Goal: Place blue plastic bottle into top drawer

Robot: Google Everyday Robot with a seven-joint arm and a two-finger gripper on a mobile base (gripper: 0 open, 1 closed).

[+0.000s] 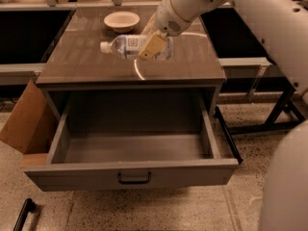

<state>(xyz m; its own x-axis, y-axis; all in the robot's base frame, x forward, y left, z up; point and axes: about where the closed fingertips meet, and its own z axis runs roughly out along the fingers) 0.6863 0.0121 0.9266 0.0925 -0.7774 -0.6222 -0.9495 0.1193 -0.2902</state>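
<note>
The blue plastic bottle (126, 46) is a clear bottle with a white cap at its left end and a pale label. It lies sideways in the air, just above the brown tabletop (86, 61). My gripper (151, 44) is shut on the bottle's middle, with a tan finger (153, 46) across its front. The top drawer (132, 173) is pulled wide open below the tabletop's front edge, grey and empty inside, with a small dark handle (134, 178) at the centre of its front panel.
A cream bowl (121, 20) stands at the back of the tabletop. A cardboard flap (26, 121) leans against the drawer's left side. A dark table frame (274, 109) stands to the right. My white arm (269, 18) crosses the upper right, and my base (286, 186) fills the lower right.
</note>
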